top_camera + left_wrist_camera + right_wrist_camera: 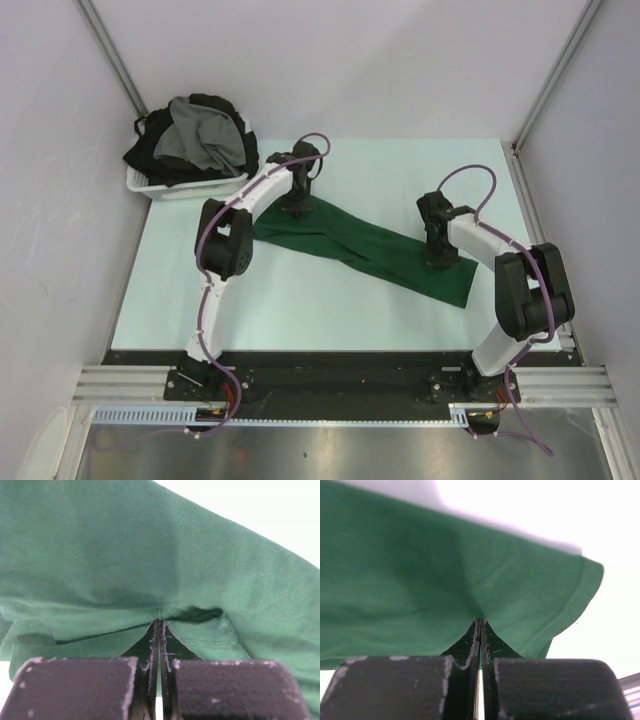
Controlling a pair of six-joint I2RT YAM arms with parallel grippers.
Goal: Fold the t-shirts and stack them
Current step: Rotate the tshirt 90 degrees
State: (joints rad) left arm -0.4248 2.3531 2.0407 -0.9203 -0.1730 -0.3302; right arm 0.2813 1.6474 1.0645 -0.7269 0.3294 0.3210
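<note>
A dark green t-shirt [365, 248] lies stretched in a long twisted band across the middle of the table. My left gripper [296, 208] is shut on its upper left end; the left wrist view shows the green cloth [150, 555] pinched between the closed fingertips [159, 625]. My right gripper [438, 262] is shut on the shirt near its lower right end; the right wrist view shows the cloth [420, 580] pinched at the tips [480, 622], with a hemmed edge to the right. A grey t-shirt [205, 135] and black t-shirts [150, 155] lie heaped in the basket.
A white plastic basket [190, 187] stands at the table's far left corner, just left of my left arm. The pale table [300, 310] has metal frame posts at its far corners and a dark rail along its near edge.
</note>
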